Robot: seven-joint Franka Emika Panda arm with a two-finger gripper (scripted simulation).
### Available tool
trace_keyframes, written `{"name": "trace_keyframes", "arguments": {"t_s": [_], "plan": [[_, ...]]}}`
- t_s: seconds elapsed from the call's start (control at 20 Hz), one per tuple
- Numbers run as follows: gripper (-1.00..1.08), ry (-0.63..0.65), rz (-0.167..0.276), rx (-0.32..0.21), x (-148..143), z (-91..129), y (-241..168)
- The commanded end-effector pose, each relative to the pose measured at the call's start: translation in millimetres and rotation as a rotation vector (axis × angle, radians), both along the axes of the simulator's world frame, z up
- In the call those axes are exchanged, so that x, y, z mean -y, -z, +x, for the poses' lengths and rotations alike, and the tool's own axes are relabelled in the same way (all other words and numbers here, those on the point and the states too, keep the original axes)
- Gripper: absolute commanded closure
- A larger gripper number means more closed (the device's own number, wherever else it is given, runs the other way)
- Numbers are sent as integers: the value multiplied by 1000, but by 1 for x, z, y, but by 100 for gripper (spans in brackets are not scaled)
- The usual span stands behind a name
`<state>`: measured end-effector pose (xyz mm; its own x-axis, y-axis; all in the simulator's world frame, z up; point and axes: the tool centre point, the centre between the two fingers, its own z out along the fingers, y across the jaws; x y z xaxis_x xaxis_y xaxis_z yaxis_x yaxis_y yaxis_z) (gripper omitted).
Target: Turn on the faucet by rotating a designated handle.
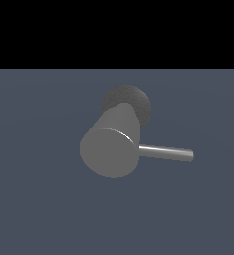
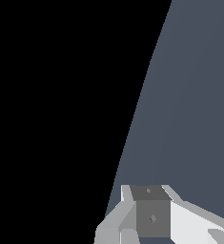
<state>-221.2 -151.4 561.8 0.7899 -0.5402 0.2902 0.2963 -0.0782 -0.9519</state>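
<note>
A: What sits in the exterior view?

B: The faucet (image 1: 111, 149), a thick matte grey cylinder, roughly in the middle of a flat slate-blue floor (image 1: 39, 199). Its flat round end faces the camera, smooth and evenly shaded, with a thin bright highlight along the upper right of its rim.

A: And behind it?

B: A darker round base (image 1: 133, 99), rough and grainy in texture, at the far end of the cylinder. The body slants from that base toward the near left.

A: The handle?

B: The handle (image 1: 166, 152) is a thin straight rod, shiny like polished metal, with a pale streak along its length. It sticks out sideways from the cylinder toward the exterior view's right, almost level, and is much slimmer than the body. Its free end is cut square.

A: Is the arm near it?

B: No part of the arm shows in the exterior view. The wrist view shows only the gripper (image 2: 149, 217): angular glossy white housing around a darker grey block with small marks on its faces. Beyond it lies the same blue floor and a black void.

A: Are the fingers apart or together?

B: That cannot be told. Neither faucet nor handle appears in the wrist view.
</note>
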Motion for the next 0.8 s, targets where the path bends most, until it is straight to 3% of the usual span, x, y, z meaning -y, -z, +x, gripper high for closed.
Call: {"name": "trace_keyframes", "arguments": {"t_s": [0.0, 0.4, 0.75], "plan": [[108, 32, 96, 23, 18, 3, 6], [108, 145, 397, 61, 75, 13, 39], [108, 258, 652, 50, 118, 24, 90]]}}
